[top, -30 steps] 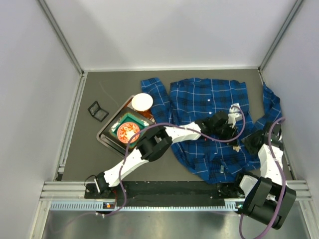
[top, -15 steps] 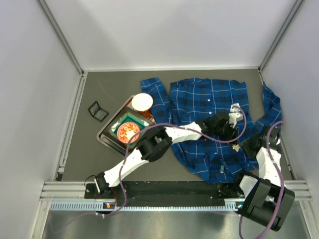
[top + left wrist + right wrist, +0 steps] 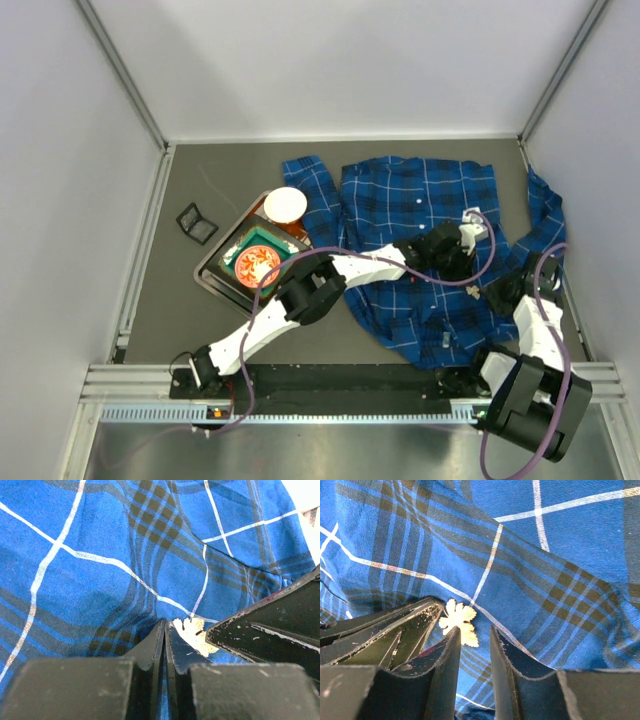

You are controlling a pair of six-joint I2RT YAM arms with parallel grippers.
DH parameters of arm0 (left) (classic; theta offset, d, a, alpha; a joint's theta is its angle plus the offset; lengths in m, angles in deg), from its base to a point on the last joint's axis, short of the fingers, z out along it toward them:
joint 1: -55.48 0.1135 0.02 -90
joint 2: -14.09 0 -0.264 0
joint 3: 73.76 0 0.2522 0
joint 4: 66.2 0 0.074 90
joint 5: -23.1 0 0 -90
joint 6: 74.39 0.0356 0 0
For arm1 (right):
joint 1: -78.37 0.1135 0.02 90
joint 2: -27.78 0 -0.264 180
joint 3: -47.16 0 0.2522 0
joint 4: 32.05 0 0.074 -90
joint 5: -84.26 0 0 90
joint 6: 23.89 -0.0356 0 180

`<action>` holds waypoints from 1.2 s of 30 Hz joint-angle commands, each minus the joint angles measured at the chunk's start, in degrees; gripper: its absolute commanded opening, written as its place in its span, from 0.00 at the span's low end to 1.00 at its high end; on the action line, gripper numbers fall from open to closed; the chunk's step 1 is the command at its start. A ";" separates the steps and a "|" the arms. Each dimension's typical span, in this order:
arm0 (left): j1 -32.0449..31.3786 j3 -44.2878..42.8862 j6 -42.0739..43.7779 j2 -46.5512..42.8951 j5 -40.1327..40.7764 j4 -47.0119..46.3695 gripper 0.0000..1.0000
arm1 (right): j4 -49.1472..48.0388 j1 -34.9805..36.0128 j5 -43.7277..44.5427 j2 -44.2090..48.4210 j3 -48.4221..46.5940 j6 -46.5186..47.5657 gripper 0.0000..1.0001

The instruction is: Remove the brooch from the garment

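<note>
The garment (image 3: 420, 200), a blue plaid shirt, lies spread at the right of the table. The brooch (image 3: 194, 633), pale gold and leaf-like, is pinned to it and also shows in the right wrist view (image 3: 460, 621) and as a pale speck from above (image 3: 486, 294). My left gripper (image 3: 165, 626) is shut, pinching a fold of shirt fabric just left of the brooch; from above it sits mid-shirt (image 3: 468, 272). My right gripper (image 3: 475, 636) is open with a narrow gap, its left fingertip (image 3: 451, 642) touching the brooch's near edge; from above it is at the shirt's right (image 3: 499, 289).
A metal tray (image 3: 212, 272) left of the shirt holds a white bowl (image 3: 285, 205) and a green dish with a red-orange item (image 3: 257, 263). A small black object (image 3: 196, 223) lies further left. Grey walls enclose the table; the right wall is close to my right arm.
My right gripper has edged left and slightly forward, closer to the brooch. My left gripper has stayed pinched on the shirt.
</note>
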 commanded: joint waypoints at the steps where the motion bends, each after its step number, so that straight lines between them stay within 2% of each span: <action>1: 0.63 -1.35 1.89 4.04 4.65 6.68 0.07 | -3.33 -0.41 -1.61 -0.65 -0.18 0.18 0.30; 7: 0.80 -1.44 1.54 4.31 4.48 6.78 0.00 | -4.56 -0.41 -5.03 -2.05 -0.44 -0.43 0.30; 22: 0.80 -1.71 1.36 3.96 3.95 7.21 0.01 | -4.91 -0.41 -6.71 -0.30 -0.80 -2.63 0.30; 23: 0.89 -1.88 1.45 3.43 4.12 7.47 0.06 | -4.91 -0.41 -6.36 0.05 -0.88 -2.55 0.29; 26: 1.15 -1.62 1.71 1.33 4.04 8.53 0.12 | -4.91 -0.41 -5.74 0.84 -0.71 -2.37 0.30; 30: 1.51 1.19 1.80 -2.89 4.47 7.75 0.26 | -5.09 -0.41 -4.95 0.50 -0.71 -1.76 0.30; 36: 1.68 3.83 3.90 -7.64 5.78 8.00 0.43 | -5.97 -0.41 -4.87 -1.35 -1.50 -0.88 0.30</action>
